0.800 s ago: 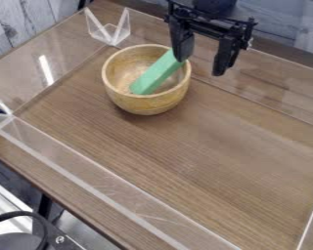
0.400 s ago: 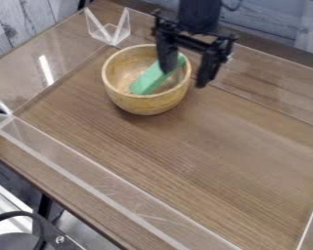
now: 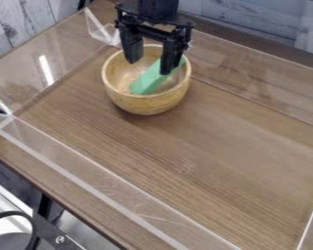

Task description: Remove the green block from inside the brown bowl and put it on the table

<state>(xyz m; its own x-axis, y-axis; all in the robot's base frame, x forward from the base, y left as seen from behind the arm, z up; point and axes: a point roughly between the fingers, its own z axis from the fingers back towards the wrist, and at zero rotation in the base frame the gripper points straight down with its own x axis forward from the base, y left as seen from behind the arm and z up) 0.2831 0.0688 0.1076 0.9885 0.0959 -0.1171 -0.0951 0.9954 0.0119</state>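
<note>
Black and pointing straight down, the pincer hangs over the brown bowl with its two fingers spread as wide as they go and nothing between them. Its tips sit at the height of the bowl's far rim, one toward the left part of that rim and the other nearer the right. Directly below and slightly in front of the tips, the green block lies inside the bowl, tilted, its upper end leaning against the inner wall on the far right side and its lower end down on the bowl's floor. Whether the right finger touches the block's upper end cannot be told. Beneath the bowl spreads the wood-grain surface, edged by a clear plastic barrier well in front of the pincer.
</note>
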